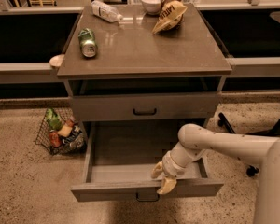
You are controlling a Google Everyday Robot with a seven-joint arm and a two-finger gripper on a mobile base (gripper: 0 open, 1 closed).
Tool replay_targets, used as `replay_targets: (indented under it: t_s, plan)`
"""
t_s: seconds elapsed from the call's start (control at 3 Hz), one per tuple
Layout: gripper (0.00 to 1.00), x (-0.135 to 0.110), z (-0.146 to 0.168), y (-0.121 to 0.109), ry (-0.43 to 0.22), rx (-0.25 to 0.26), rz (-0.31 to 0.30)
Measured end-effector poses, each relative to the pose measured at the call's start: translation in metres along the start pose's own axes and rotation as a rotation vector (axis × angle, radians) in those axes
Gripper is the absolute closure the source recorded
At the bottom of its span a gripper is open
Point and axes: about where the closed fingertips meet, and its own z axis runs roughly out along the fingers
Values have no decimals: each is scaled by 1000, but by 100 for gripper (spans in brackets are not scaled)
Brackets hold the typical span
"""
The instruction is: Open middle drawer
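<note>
The middle drawer is pulled far out of the grey-brown cabinet and is empty inside. Its black bar handle shows under the front panel. My gripper hangs over the top edge of that front panel, right of centre. One yellowish finger is inside the drawer and the other finger lies over the panel's edge, with a gap between them. The drawer above is closed. The drawer below is hidden.
The cabinet top holds a green can, a lying plastic bottle, a bowl and a chip bag. A wire basket of items stands on the floor at left. Chair wheels are at right.
</note>
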Motion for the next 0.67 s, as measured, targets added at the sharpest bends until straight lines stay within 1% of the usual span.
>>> replay_targets:
  t_s: [0.33,0.67]
  plan:
    - [0,-5,-28,20,21,59,6]
    - [0,-12,-63,40,49,131,4]
